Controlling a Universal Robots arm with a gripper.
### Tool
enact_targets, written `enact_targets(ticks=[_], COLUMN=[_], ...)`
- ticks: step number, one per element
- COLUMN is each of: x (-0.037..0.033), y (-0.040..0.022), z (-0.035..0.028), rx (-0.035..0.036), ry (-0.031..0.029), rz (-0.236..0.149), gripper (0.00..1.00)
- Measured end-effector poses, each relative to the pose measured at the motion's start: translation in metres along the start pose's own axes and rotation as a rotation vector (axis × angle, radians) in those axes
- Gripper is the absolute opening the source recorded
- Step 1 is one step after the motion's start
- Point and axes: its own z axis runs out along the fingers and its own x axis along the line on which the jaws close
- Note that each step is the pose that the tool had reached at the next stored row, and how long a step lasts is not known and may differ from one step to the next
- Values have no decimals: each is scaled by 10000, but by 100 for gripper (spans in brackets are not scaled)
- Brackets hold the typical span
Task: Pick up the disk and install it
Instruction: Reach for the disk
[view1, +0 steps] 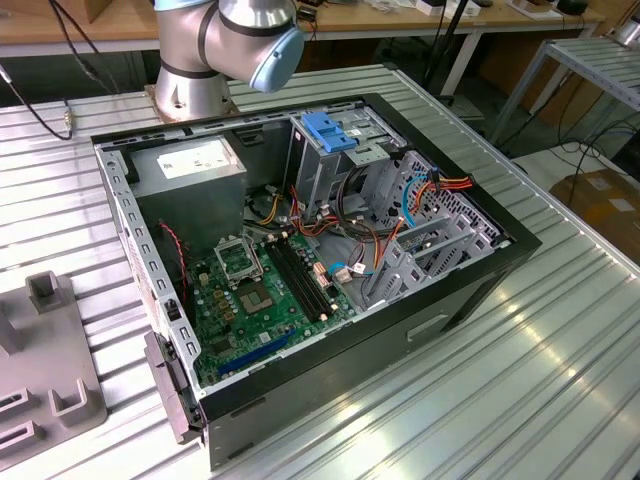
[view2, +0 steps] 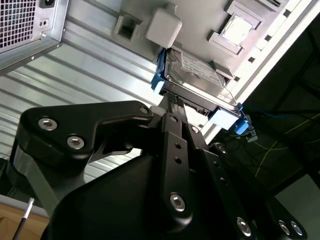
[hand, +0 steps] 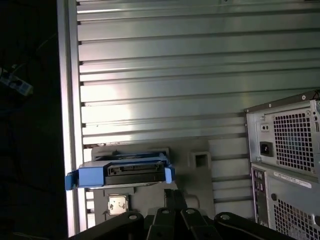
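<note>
We see the arm (view1: 205, 50) standing at the far edge of the table (view1: 500, 380), behind the open computer case (view1: 440, 290). Its round silver joint with a blue cap sits just above its foot. The rest of the arm goes up out of the exterior view.

In both wrist views the black gripper (view2: 170, 100) (hand: 175, 192) points at the disk (view2: 200, 75) (hand: 120, 170). Its tip is well above the disk. It does not touch the disk, and the gripper is closed.

The disk is on the grey tray (hand: 197, 180), near the edge of the table and apart from the case. It is silver, with a white label on top and blue rails on its sides. A small square chip (hand: 118, 204) sits in a pocket of the tray just beside it. A white block (view2: 164, 25) stands on the tray near it.

The table is made of long shiny metal slats. The case lies on its side with the cover off. Inside are a green board (view1: 255, 290), a grey power box (view1: 190, 165), a blue bracket (view1: 328, 130) and red and orange wires. Wooden benches (view1: 400, 15) run along the back of the room. A brown box (view1: 600, 200) sits on the floor at the exterior view's right.
</note>
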Motion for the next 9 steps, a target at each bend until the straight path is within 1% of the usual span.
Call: enact_targets(ticks=[1, 3, 4, 6, 7, 9], x=[135, 308, 476, 727, 765, 770], y=[-5, -12, -13, -28, -30, -30], z=[0, 0, 1, 0, 0, -1], rx=[1, 1, 0, 0, 0, 1], ry=[2, 1, 0, 1, 0, 1], rz=[-1, 0, 0, 0, -1, 0], gripper=[10, 10, 10, 10, 10, 10])
